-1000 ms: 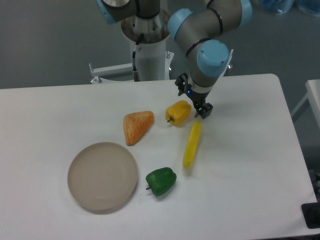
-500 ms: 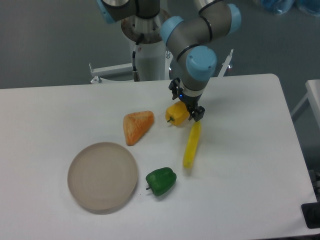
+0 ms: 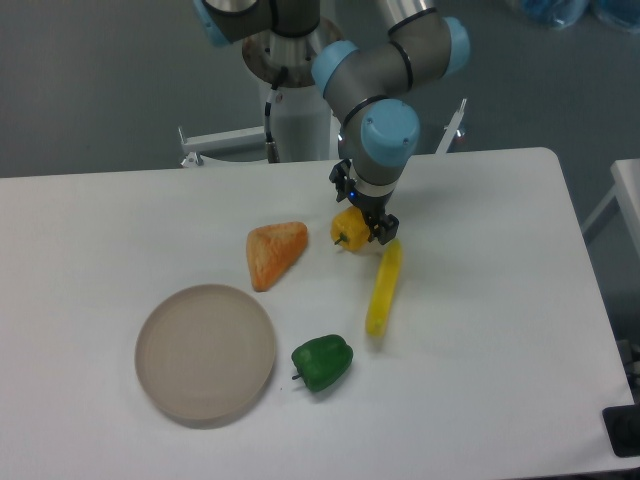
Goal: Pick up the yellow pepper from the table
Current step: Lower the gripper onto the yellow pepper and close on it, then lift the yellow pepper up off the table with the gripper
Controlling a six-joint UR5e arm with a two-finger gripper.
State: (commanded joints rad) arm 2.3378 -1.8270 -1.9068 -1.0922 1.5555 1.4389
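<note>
The yellow pepper (image 3: 348, 230) lies on the white table (image 3: 480, 330) near the middle back, partly hidden by my gripper (image 3: 361, 214). The gripper hangs directly over the pepper, its dark fingers spread around the pepper's top and right side. The fingers look open; I cannot see them pressing on the pepper. The pepper rests on the table.
An orange wedge (image 3: 274, 251) lies left of the pepper. A long slim yellow corn-like piece (image 3: 384, 287) lies just right and in front. A green pepper (image 3: 322, 362) and a round beige plate (image 3: 205, 351) sit nearer the front. The robot base (image 3: 295, 95) stands behind.
The gripper has moved left from beside the pepper's right side to directly over it, now covering its upper part. The objects on the table have not moved.
</note>
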